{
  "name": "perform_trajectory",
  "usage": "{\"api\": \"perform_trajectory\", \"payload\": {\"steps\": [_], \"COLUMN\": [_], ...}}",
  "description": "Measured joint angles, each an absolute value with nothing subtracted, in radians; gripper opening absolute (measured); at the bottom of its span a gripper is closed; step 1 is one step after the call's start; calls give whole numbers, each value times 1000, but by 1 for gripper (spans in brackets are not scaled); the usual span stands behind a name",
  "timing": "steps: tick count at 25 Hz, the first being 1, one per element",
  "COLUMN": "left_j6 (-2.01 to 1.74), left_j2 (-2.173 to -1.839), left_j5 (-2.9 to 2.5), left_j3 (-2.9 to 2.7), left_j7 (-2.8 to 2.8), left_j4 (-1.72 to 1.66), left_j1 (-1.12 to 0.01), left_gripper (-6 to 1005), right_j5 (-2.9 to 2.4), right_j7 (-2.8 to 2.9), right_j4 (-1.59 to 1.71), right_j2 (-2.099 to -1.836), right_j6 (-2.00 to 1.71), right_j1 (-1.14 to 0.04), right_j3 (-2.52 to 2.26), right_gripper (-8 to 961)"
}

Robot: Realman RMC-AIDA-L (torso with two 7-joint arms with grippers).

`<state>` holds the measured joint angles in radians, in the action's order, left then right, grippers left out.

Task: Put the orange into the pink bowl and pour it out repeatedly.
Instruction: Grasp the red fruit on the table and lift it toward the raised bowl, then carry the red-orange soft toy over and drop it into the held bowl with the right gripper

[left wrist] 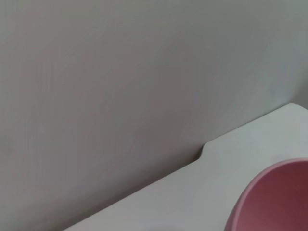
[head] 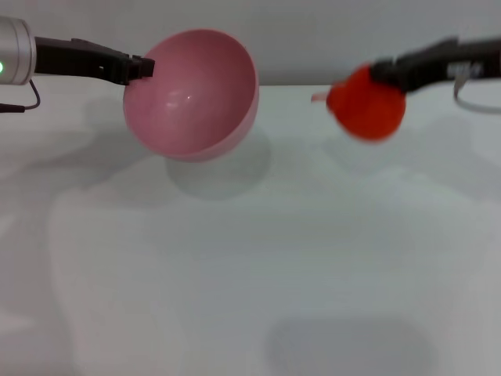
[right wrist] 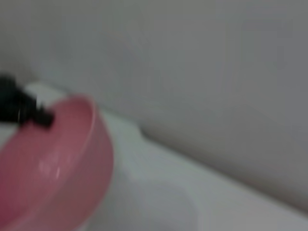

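The pink bowl (head: 192,94) hangs above the white table at upper left, tilted with its empty inside facing forward. My left gripper (head: 139,69) is shut on its left rim. To the right, the orange (head: 366,103) is held in the air by my right gripper (head: 387,76), shut on its top, with a clear gap between fruit and bowl. Part of the bowl's rim (left wrist: 276,199) shows in the left wrist view. The right wrist view shows the bowl (right wrist: 53,168) with the left gripper's dark fingers (right wrist: 24,108) on its rim; the orange is out of that view.
The white table (head: 250,266) stretches below both arms, ending at a grey wall (head: 297,39) behind. The table's back edge has a small notch (left wrist: 202,151). A cable (head: 23,106) loops under the left arm.
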<state>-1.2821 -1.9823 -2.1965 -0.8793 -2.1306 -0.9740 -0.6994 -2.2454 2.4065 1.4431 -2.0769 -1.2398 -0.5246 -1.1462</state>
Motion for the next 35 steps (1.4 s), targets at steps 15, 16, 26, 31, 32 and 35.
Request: {"api": "perform_trajectory", "payload": {"steps": [15,16,26,31,32,35], "left_j6": [-1285,-1284,-1257,-1252,-1250,-1250], "left_j2": [-2008,-2010,-2026,-2028,-2028,-2028], "left_j5": [-2197,-2197,-2207,-2208,-2208,-2209], "left_j3": [-900,-903,-989,-998,-999,-1009], "left_j7": [-2131,-2131,-2144,-2148,-2150,-2153], "left_j4": [-974,-974,-974,-974,-974,-972], "left_j1": [-698,-698,-705,-706,-705,-701], "left_gripper": [45,45,46,46,46,46], "right_j5": [-2187,-2184,-2155,-2156,-2155,-2153], "right_j7": [2427,2427,2417,2402,2401,2400], "right_j4": [1764,1761,1653,1588,1577,1547], "right_j2": [-2077,-2077,-2076,-2074,-2075,-2076], "right_j6": [-1242,-1239,-1203,-1201,-1200,-1193], "right_j1": [-595,-600,-635,-646,-646,-646], "right_j3": [-1205,-1216,-1358,-1401,-1404,-1406], "right_gripper": [51,51,54,55,55,56]}}
